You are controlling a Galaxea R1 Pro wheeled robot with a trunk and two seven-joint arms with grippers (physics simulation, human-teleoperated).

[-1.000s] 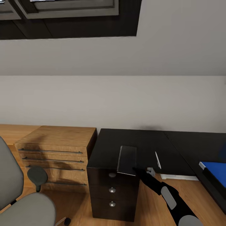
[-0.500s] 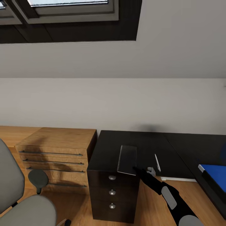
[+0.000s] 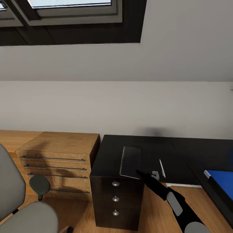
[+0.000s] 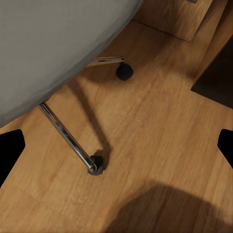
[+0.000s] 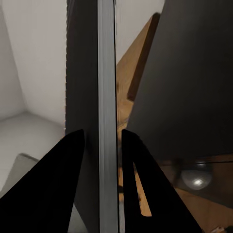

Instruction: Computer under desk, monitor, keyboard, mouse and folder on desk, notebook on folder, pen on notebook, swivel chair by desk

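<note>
Head view: the right gripper [image 3: 139, 173] pinches the near corner of the notebook [image 3: 130, 166], which is held tilted over the drawer end of the desk [image 3: 152, 149]. The pen [image 3: 162, 168] lies on the desk just beside the gripper, and the blue folder [image 3: 223, 181] rests on the desk's right wing, well apart from the notebook. A light wooden dresser [image 3: 58, 152] stands against the desk's left side; the swivel chair [image 3: 19, 207] stands on the wooden floor [image 3: 155, 213] in front of the dresser. Left wrist view: the left gripper [image 4: 116, 145] has its fingertips spread wide, with nothing between them, above the floor and a chrome leg and castor of the swivel chair. Right wrist view: the two fingers [image 5: 53, 194] are on either side of the notebook, seen edge-on, with one round drawer knob [image 5: 196, 179] beyond.
</note>
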